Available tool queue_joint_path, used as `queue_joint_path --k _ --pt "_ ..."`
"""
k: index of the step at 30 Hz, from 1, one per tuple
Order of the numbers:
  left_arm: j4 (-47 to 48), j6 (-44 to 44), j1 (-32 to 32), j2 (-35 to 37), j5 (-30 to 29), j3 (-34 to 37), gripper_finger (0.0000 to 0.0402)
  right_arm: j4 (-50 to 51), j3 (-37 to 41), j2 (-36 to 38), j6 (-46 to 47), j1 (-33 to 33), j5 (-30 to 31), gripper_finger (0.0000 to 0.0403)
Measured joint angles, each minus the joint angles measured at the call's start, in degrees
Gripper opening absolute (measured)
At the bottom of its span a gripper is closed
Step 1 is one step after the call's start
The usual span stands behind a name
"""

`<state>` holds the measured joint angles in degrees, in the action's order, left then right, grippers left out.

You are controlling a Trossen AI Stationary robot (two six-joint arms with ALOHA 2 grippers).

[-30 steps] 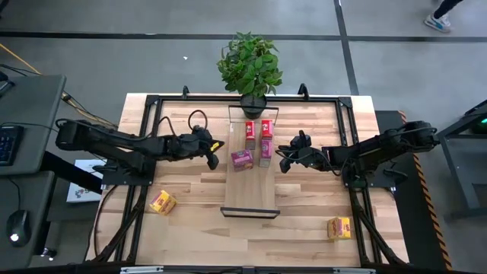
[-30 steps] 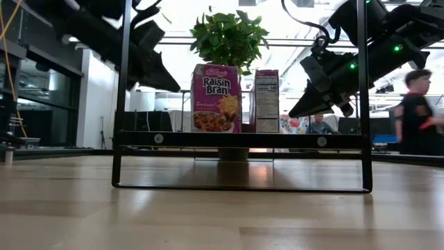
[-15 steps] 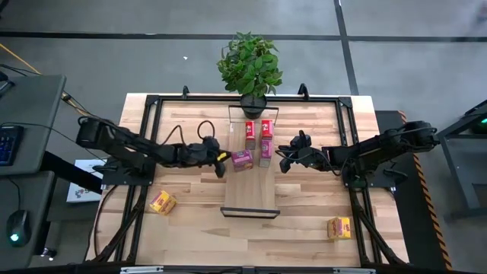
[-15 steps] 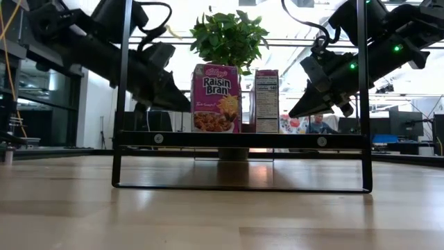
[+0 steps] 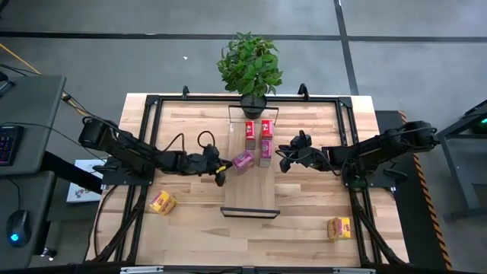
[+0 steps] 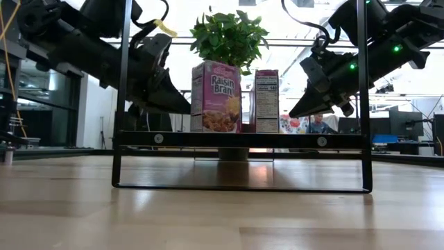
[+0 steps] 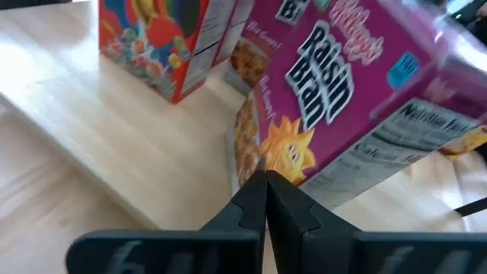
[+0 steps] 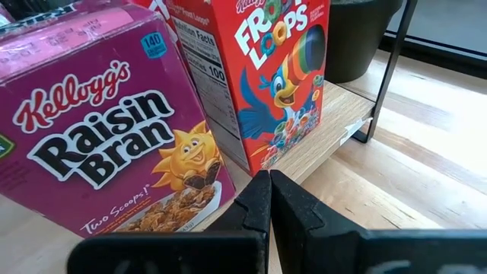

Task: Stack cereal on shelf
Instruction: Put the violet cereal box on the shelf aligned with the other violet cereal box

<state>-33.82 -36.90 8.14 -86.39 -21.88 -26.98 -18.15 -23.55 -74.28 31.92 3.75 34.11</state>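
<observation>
Four cereal boxes (image 5: 254,143) on shelf (image 5: 249,194) (two yellow (image 5: 162,202) off).

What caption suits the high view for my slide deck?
Shut left gripper nudges a pink cereal box on the shelf; right gripper waits beside it.

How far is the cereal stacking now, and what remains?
Four boxes are on the shelf: two red, two magenta. The left gripper, fingers shut, is at one magenta box, which sits skewed. The right gripper waits shut beside the shelf. Two yellow boxes remain on the table.
</observation>
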Motion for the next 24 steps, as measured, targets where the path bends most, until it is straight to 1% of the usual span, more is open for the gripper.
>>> queue_joint_path --k 8,16,19,24 --pt "-0.4 0.1 1.0 0.0 0.2 -2.3 0.0 0.0 0.0 0.0 0.0 0.0 0.0 0.0" --pt "0.0 0.6 1.1 0.0 0.2 -2.4 0.0 0.0 0.0 0.0 0.0 0.0 0.0 0.0" --pt "0.1 1.9 1.1 0.0 0.2 -2.4 0.0 0.0 0.0 0.0 0.2 0.0 0.0 0.0" --pt "3.2 2.6 0.8 0.0 -0.6 -2.4 0.0 0.0 0.0 0.0 0.2 0.0 0.0 0.0"
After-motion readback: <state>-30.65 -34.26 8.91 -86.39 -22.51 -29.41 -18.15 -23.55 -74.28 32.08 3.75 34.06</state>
